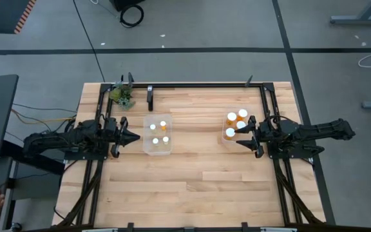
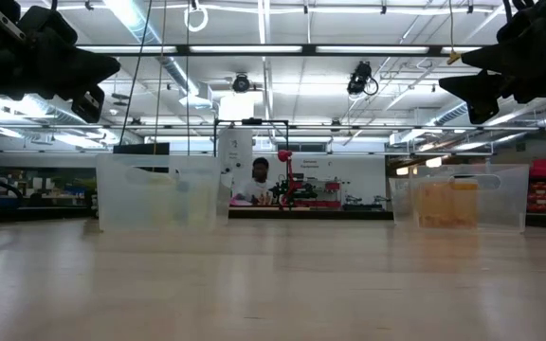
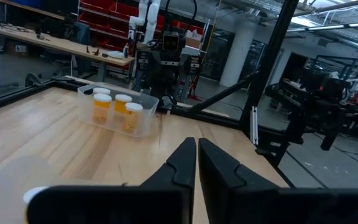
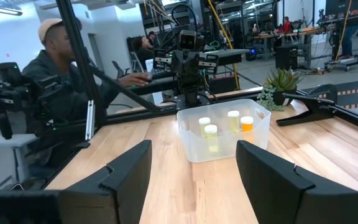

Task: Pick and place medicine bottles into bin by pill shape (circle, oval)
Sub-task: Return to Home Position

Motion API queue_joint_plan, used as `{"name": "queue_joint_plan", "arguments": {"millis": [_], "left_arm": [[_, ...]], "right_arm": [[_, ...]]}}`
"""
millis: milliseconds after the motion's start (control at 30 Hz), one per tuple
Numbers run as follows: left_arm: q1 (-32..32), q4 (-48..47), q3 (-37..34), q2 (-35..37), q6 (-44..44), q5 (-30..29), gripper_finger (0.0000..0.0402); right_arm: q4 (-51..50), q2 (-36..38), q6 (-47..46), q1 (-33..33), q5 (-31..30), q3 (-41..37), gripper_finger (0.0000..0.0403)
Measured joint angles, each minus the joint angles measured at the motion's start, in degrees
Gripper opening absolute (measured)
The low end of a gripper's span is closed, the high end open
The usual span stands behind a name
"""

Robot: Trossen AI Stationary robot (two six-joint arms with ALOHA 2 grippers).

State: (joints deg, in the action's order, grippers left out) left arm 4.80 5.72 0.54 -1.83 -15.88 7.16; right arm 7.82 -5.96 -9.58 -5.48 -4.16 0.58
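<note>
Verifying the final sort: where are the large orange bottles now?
In the high view, the orange bottles stand in the right clear bin on the right half of the table, just beside the open right gripper.

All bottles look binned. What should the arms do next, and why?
Likely retract both arms: the left bin and right bin hold four bottles each, none is on the table; left end effector shut, right end effector open, both empty.
</note>
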Motion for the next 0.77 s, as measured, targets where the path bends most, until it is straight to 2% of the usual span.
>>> {"name": "queue_joint_plan", "arguments": {"millis": [267, 567, 767], "left_arm": [[0.0, 0.0, 0.0, 0.0, 0.0, 0.0, 0.0036], [0.0, 0.0, 0.0, 0.0, 0.0, 0.0, 0.0024], [0.0, 0.0, 0.0, 0.0, 0.0, 0.0, 0.0030]], "right_arm": [[0.0, 0.0, 0.0, 0.0, 0.0, 0.0, 0.0241], [0.0, 0.0, 0.0, 0.0, 0.0, 0.0, 0.0241], [0.0, 0.0, 0.0, 0.0, 0.0, 0.0, 0.0241]]}}
